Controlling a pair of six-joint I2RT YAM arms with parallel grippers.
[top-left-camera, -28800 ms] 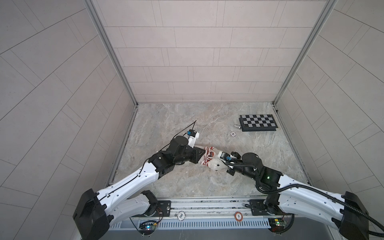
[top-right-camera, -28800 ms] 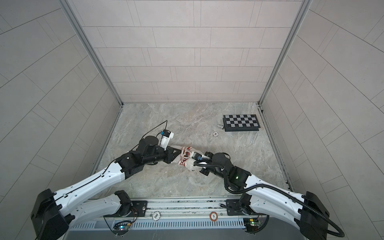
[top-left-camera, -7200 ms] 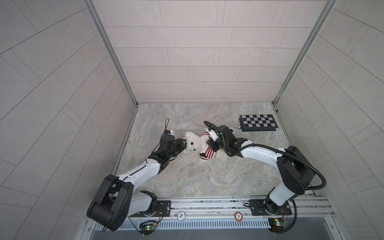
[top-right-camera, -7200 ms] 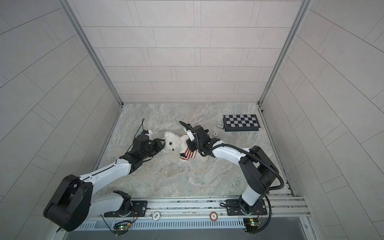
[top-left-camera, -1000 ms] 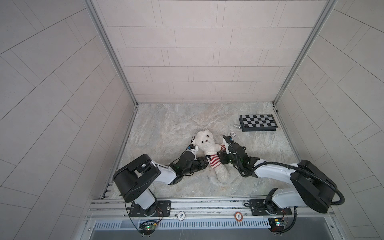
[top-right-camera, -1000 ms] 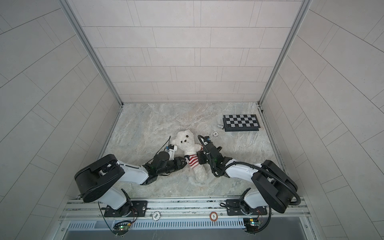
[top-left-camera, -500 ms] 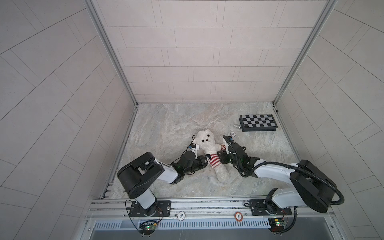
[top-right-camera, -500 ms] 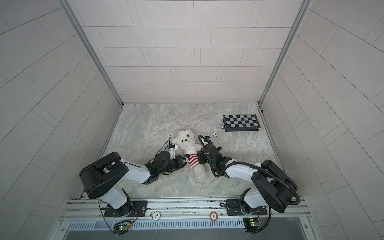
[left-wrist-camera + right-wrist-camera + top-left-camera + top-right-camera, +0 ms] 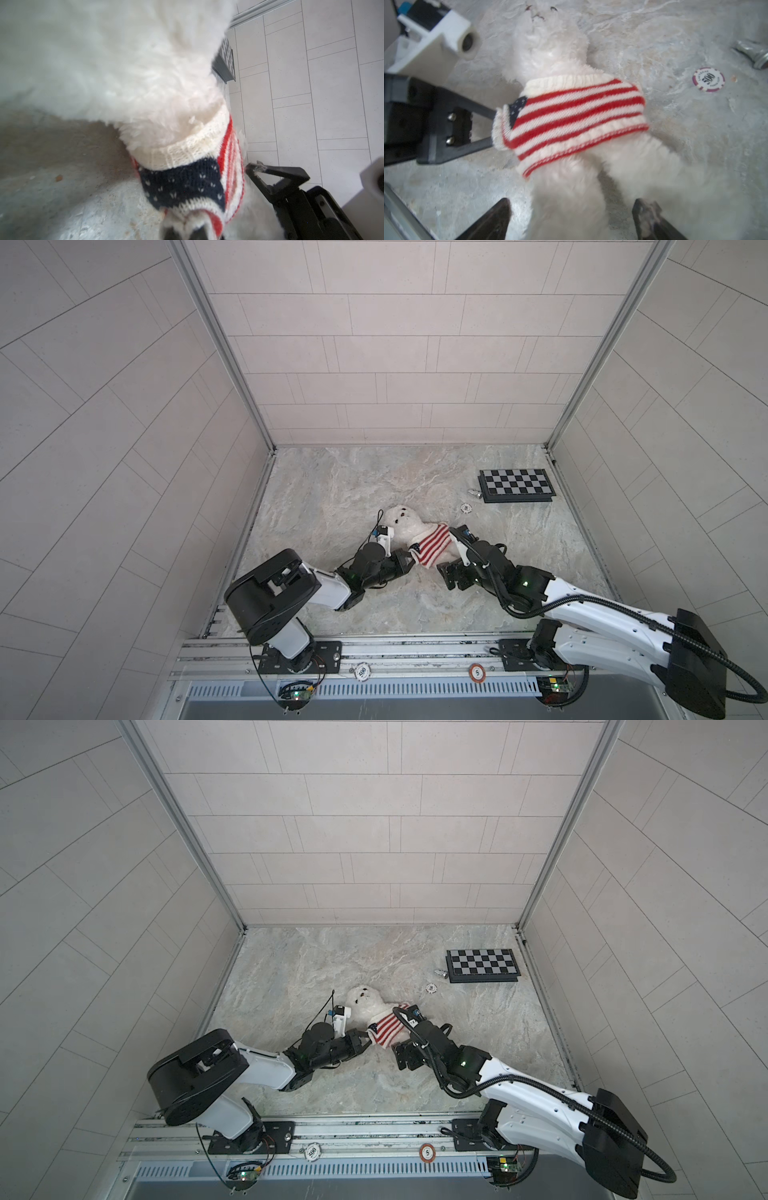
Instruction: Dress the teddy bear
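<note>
Right gripper (image 9: 453,574) now stands off the sweater (image 9: 432,547), fingers wide astride the teddy bear (image 9: 405,522); left gripper (image 9: 409,562) pinches the sleeve. Step: fitting the sleeve; next, probably a gentle outward tug.

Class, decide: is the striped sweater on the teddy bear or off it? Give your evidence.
On. The striped sweater wraps the torso of the teddy bear: collar at the neck, both legs sticking out below the hem.
</note>
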